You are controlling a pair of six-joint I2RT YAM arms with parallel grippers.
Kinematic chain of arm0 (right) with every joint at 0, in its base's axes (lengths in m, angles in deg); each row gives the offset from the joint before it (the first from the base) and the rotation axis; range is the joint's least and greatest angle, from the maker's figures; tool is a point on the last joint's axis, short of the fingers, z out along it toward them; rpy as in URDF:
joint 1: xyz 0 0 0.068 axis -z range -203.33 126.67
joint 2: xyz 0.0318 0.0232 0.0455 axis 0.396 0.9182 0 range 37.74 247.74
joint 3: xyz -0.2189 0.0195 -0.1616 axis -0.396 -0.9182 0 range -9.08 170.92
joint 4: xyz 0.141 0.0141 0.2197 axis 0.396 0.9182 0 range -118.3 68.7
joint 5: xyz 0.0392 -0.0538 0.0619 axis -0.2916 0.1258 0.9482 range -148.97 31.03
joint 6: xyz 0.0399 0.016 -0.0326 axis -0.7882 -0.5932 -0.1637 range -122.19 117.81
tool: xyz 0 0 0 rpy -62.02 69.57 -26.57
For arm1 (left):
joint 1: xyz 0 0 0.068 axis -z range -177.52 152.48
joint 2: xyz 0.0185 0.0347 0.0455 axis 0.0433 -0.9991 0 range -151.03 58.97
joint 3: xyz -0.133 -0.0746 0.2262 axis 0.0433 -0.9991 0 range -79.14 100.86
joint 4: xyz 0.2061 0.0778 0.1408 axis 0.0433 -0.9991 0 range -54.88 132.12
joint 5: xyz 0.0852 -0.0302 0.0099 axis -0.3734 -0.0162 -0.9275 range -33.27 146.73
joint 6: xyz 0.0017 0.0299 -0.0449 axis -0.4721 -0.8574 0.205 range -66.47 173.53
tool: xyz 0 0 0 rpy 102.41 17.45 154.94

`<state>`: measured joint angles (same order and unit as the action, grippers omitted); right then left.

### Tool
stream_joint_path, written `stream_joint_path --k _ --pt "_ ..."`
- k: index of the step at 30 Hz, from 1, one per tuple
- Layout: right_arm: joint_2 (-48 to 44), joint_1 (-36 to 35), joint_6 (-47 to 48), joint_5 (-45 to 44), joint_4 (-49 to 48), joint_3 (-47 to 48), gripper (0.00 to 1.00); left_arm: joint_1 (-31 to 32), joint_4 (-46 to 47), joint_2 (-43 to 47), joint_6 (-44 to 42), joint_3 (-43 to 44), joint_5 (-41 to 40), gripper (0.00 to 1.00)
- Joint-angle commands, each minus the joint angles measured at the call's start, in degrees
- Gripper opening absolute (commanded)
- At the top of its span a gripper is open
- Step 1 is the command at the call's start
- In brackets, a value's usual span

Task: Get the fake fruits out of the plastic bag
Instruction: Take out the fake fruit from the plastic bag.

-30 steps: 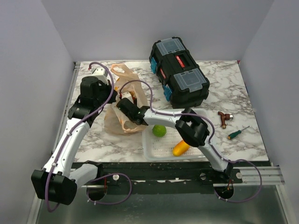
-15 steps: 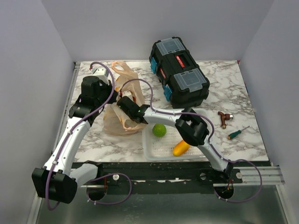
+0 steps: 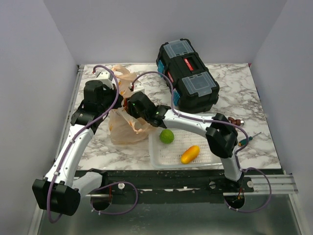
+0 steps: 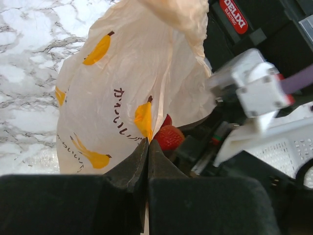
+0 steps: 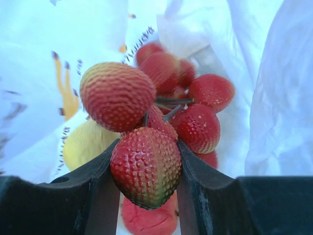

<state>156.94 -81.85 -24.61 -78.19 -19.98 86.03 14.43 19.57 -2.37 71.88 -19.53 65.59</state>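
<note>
Right claw (image 5: pixel 145 164) was clenched on one bumpy red berry from the bunch of red berries (image 5: pixel 168 105), with one finger on each side of it. The rest of the bunch sat just past its fingertips, inside the plastic bag (image 5: pixel 274 98). A yellow fruit (image 5: pixel 83 144) lay a little to this claw's left, touching the bunch, and it was in the bag too. Something red showed under the held berry, but I could not tell what it was.

The left claw (image 4: pixel 147 149) was pinched tight on a thin fold of the bag. The bag's side with the yellow drawings spread out ahead of it and to its left. A few red berries peeked out just past its tips on the right.

Farther to the left claw's right was a white basket (image 3: pixel 168 155), with a green ball (image 3: pixel 167 136) and an orange fruit (image 3: pixel 190 154) in it. A black toolbox (image 3: pixel 188 76) stood ahead of that claw and to the right, on the marble table (image 3: pixel 98 147).
</note>
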Motion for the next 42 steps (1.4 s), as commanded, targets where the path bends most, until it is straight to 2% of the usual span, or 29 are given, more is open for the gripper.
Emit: stream_joint_path --k 1,14,29,42 --pt "-5.02 0.38 -0.26 -0.51 -7.61 -2.70 0.05 -0.34 0.48 1.40 0.22 1.24 1.69 0.00" --pt "-12.19 1.01 -0.71 -0.27 -11.04 -2.24 0.02 -0.34 0.57 1.66 0.28 1.10 1.88 0.00" --pt "-27.03 1.07 -2.81 0.24 -15.50 -11.95 0.01 -0.34 0.47 2.26 0.29 0.94 -0.90 0.00" --pt "-38.71 1.11 -4.60 0.43 -13.99 -19.54 0.01 -0.34 0.59 2.02 0.02 0.69 -1.58 0.00"
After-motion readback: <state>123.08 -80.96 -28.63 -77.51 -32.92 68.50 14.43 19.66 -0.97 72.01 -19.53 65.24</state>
